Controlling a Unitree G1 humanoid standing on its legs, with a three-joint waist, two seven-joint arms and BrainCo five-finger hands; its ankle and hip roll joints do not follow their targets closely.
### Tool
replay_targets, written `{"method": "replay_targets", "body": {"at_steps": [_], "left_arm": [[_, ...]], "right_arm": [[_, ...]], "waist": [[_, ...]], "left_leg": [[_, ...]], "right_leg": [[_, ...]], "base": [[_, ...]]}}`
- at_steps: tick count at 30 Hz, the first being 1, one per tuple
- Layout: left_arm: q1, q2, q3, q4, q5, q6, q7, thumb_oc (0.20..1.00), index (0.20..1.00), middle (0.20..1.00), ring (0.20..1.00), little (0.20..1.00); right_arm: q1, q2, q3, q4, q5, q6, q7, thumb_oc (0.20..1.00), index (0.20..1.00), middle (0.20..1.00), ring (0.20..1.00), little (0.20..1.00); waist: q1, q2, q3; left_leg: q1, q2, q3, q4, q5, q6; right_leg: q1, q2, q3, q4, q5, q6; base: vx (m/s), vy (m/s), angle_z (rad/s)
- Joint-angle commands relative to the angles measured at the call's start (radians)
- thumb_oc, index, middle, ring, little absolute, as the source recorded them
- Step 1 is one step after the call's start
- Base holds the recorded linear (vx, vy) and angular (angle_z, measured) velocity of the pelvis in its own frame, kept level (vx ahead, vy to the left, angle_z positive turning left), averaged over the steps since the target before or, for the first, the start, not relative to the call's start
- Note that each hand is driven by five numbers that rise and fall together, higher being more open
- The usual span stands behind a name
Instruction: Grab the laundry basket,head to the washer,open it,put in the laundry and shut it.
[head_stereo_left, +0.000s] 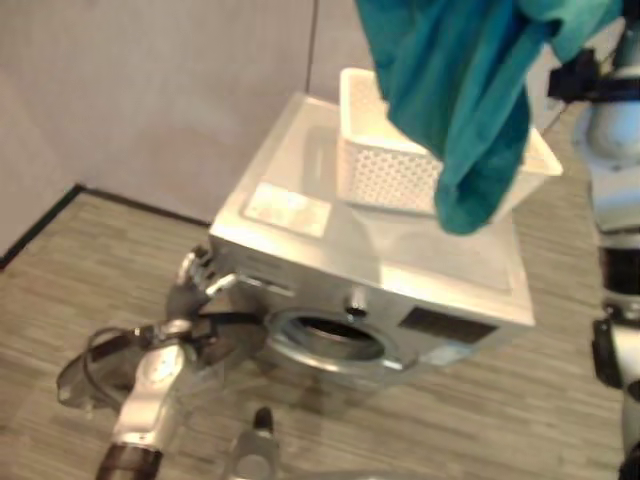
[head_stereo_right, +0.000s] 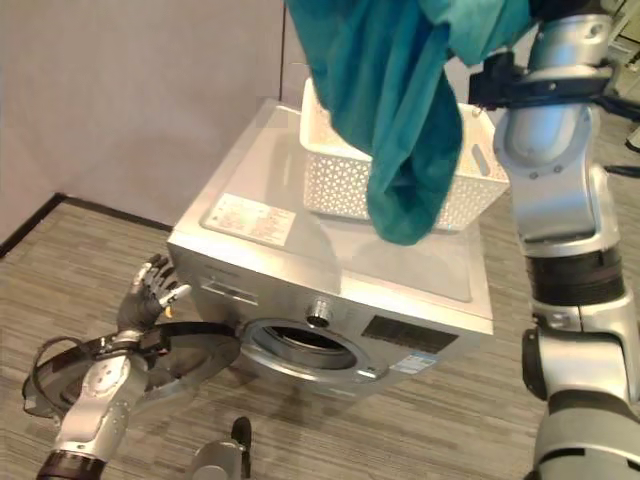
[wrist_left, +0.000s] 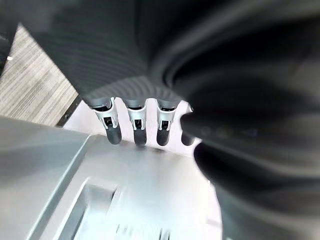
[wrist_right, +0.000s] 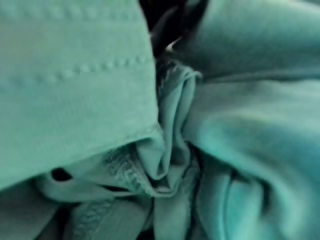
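A silver washer (head_stereo_right: 260, 170) stands before me with its round door (head_stereo_right: 190, 365) swung out to the left, so the drum opening (head_stereo_right: 300, 345) is uncovered. On the washer's top sits the white perforated laundry basket (head_stereo_right: 335, 185). A large teal cloth (head_stereo_right: 390, 110) hangs in the air above the basket, lifted by my raised right arm. Bunched teal folds (wrist_right: 240, 125) press close in the right wrist view. My left hand (head_stereo_right: 148, 290) is low by the washer's front left corner, just above the open door, with straight fingers (wrist_left: 140, 125) holding nothing.
The washer backs onto a plain wall with a dark skirting (head_stereo_left: 40, 225) at the left. Wood-look floor (head_stereo_right: 60, 270) spreads to the left and in front. A control knob (head_stereo_right: 320, 312) sits above the drum opening, and a label (head_stereo_right: 250, 217) lies on the washer's top.
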Motion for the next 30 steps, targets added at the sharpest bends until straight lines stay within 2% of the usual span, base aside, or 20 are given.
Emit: {"method": "replay_targets", "body": {"at_steps": [1,10,18,19,20,21,22,23,24,28,30], "left_arm": [[-0.032,-0.009,-0.099,-0.106,0.027,-0.036,-0.033,1.0,1.0,1.0,1.0,1.0],[-0.047,-0.005,-0.115,-0.177,0.032,-0.027,-0.033,1.0,1.0,1.0,1.0,1.0],[-0.093,-0.002,-0.136,-0.212,0.083,-0.023,-0.025,1.0,1.0,1.0,1.0,1.0],[-0.133,-0.006,-0.149,-0.23,0.109,-0.027,-0.017,1.0,1.0,1.0,1.0,1.0],[-0.134,-0.006,-0.149,-0.23,0.109,-0.027,-0.017,1.0,1.0,1.0,1.0,1.0],[-0.168,-0.012,-0.152,-0.239,0.12,-0.029,-0.009,1.0,1.0,1.0,1.0,1.0],[-0.171,-0.012,-0.152,-0.238,0.12,-0.03,-0.009,1.0,1.0,1.0,1.0,1.0],[-0.177,-0.016,-0.154,-0.247,0.121,-0.031,-0.012,1.0,1.0,1.0,1.0,1.0],[-0.188,-0.017,-0.156,-0.255,0.125,-0.034,-0.014,1.0,1.0,1.0,1.0,1.0],[-0.265,-0.035,-0.199,-0.29,0.12,-0.03,-0.012,1.0,1.0,1.0,1.0,1.0],[-0.293,-0.037,-0.214,-0.32,0.114,-0.024,-0.015,1.0,1.0,1.0,1.0,1.0]], "right_arm": [[0.01,0.014,-0.075,-0.051,-0.011,-0.03,-0.016,0.2,0.2,0.2,0.2,0.2],[0.094,0.071,-0.081,-0.124,-0.005,-0.04,0.011,0.2,0.2,0.2,0.2,0.2],[0.125,0.106,-0.081,-0.152,0.02,-0.045,0.02,0.2,0.2,0.2,0.2,0.2],[0.117,0.109,-0.07,-0.155,0.019,-0.044,0.026,0.2,0.2,0.2,0.2,0.2],[0.116,0.108,-0.069,-0.155,0.019,-0.044,0.026,0.2,0.2,0.2,0.2,0.2],[0.113,0.125,-0.044,-0.159,0.028,-0.049,0.033,0.2,0.2,0.2,0.2,0.2],[0.11,0.124,-0.044,-0.159,0.028,-0.049,0.033,0.2,0.2,0.2,0.2,0.2],[0.113,0.136,-0.025,-0.16,0.033,-0.054,0.041,0.2,0.2,0.2,0.2,0.2],[0.113,0.143,-0.017,-0.16,0.035,-0.058,0.051,0.2,0.2,0.2,0.2,0.2],[0.179,0.17,-0.017,-0.19,0.068,-0.066,0.086,0.2,0.2,0.2,0.2,0.2],[0.197,0.186,-0.015,-0.197,0.076,-0.067,0.089,0.2,0.2,0.2,0.2,0.2]], "waist": [[-0.009,0.045,-0.058],[-0.023,0.083,-0.041],[-0.042,0.108,-0.016],[-0.044,0.115,-0.002],[-0.045,0.117,-0.002],[-0.044,0.104,0.015],[-0.046,0.109,0.015],[-0.053,0.103,0.012],[-0.06,0.102,0.004],[-0.083,0.12,-0.039],[-0.082,0.12,-0.044]], "left_leg": [[-0.016,0.072,-0.024,-0.13,0.147,-0.053],[-0.008,0.099,-0.053,-0.198,0.236,-0.088],[-0.017,0.118,-0.052,-0.198,0.271,-0.115],[-0.035,0.121,-0.068,-0.171,0.294,-0.143],[-0.037,0.122,-0.069,-0.17,0.294,-0.143],[-0.039,0.111,-0.122,-0.111,0.257,-0.145],[-0.048,0.114,-0.126,-0.101,0.257,-0.142],[-0.037,0.108,-0.15,-0.095,0.207,-0.125],[-0.015,0.106,-0.175,-0.107,0.185,-0.125],[0.022,0.107,-0.172,-0.168,0.216,-0.126],[0.027,0.103,-0.17,-0.173,0.222,-0.129]], "right_leg": [[0.027,0.054,-0.006,0.12,-0.085,-0.008],[0.023,0.102,-0.009,0.113,-0.077,-0.032],[0.022,0.127,-0.023,0.105,-0.065,-0.047],[0.026,0.119,-0.034,0.094,-0.054,-0.049],[0.025,0.12,-0.034,0.094,-0.053,-0.049],[0.007,0.097,-0.03,0.108,-0.046,-0.049],[0.003,0.101,-0.033,0.108,-0.042,-0.048],[-0.005,0.089,-0.029,0.109,-0.039,-0.043],[-0.005,0.081,-0.02,0.107,-0.042,-0.036],[0.014,0.085,-0.026,0.085,-0.046,-0.036],[0.021,0.084,-0.028,0.079,-0.045,-0.036]], "base": [[-0.1,-0.051,0.05],[-0.09,-0.053,0.04],[-0.11,-0.053,0.18],[-0.11,-0.001,0.17],[-0.21,0.003,0.14],[-0.12,0.011,0.1],[-0.15,0.026,0.05],[-0.02,0.048,0.05],[-0.01,0.078,0.06],[0.08,0.065,-0.03],[0.07,0.053,-0.03]]}}
